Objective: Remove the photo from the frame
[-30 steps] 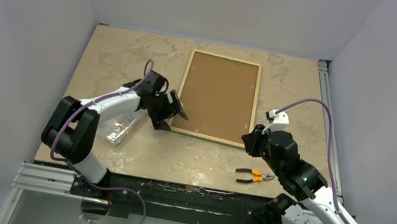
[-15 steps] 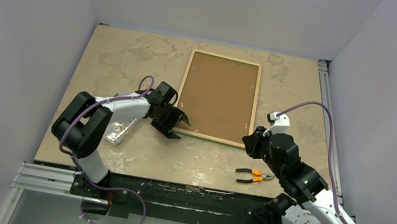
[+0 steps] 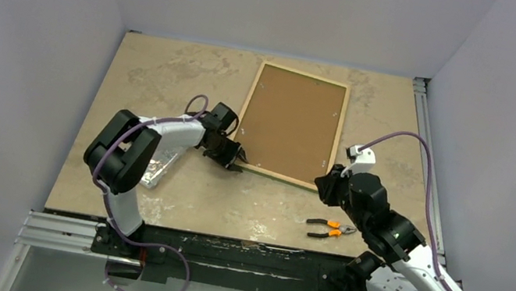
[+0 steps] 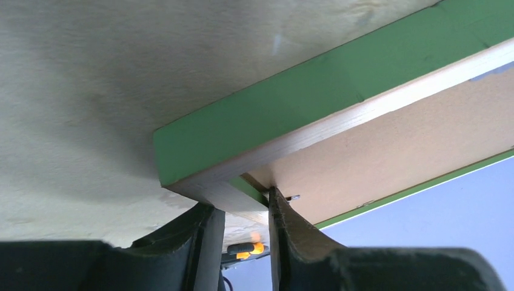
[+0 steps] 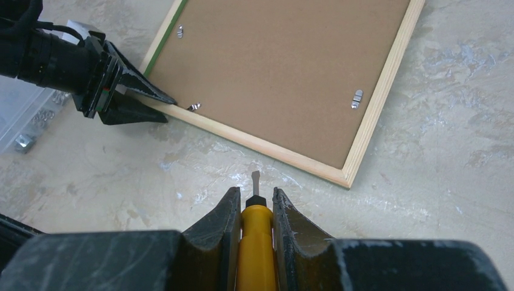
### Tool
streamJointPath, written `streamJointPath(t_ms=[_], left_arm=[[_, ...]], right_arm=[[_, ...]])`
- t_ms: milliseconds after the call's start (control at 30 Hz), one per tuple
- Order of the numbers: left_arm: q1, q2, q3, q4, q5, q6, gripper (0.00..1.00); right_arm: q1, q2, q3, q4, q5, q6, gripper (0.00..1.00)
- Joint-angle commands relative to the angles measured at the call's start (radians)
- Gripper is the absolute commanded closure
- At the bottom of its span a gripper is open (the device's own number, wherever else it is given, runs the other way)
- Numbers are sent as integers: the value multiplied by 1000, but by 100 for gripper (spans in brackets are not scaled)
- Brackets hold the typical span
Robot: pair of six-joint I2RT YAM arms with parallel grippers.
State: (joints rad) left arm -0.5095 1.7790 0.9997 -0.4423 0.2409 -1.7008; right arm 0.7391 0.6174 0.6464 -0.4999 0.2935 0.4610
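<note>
The frame (image 3: 277,175) lies face down on the far bench (image 3: 173,68), long axis near to far, and the photo (image 3: 292,123) shows only its brown back. The left claw (image 4: 239,209) grasps the near left corner. The right claw (image 5: 252,197), clenched on a screwdriver (image 5: 257,242), is just beside the near right corner.
</note>
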Motion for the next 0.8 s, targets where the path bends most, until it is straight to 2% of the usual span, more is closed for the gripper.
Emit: streamJointPath(t_ms=[0, 100, 133, 333, 567, 767], left_arm=[[-6, 57, 5, -18, -95, 124, 90], [3, 65, 22, 9, -102, 204, 99], [6, 78, 50, -7, -106, 252, 100], [14, 159, 294, -220, -204, 551, 100], [91, 197, 382, -232, -217, 811, 100], [138, 240, 488, -296, -300, 1026, 100]], right_arm=[[0, 8, 0, 45, 0, -2, 100], [-1, 10, -6, 56, 9, -5, 100], [0, 13, -7, 59, 10, -7, 100], [-1, 42, -2, 55, 7, -12, 100], [0, 48, -4, 61, 10, -14, 100], [-1, 55, -2, 58, 12, -16, 100]])
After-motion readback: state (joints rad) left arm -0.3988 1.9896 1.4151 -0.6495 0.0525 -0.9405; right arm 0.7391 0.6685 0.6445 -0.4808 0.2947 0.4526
